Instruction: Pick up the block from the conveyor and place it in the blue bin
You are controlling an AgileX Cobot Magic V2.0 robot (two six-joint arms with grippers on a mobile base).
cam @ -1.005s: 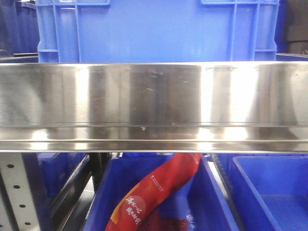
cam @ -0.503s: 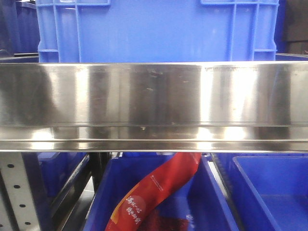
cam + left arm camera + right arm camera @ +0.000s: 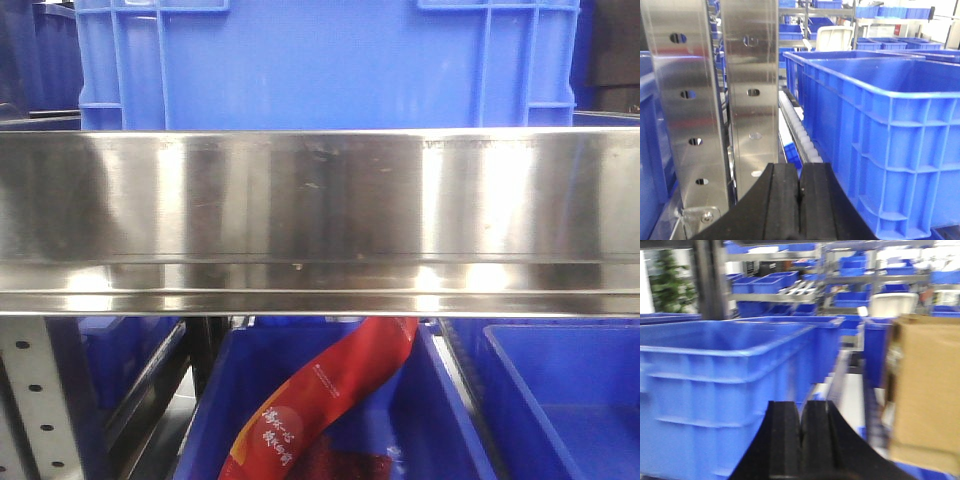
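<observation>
Both pairs of fingers are sitting pressed together on nothing, left gripper [image 3: 799, 200] beside a blue bin [image 3: 890, 125] and right gripper [image 3: 801, 440] likewise, and I am seeing no change out front, no block or conveyor belt visible.

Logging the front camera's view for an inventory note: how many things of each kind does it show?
Blue bins: at least 5 (one above the rail, one below holding the packet, one at lower right, one at upper left, one at lower left)
Steel rail: 1
Red packet: 1
Total: at least 7
</observation>
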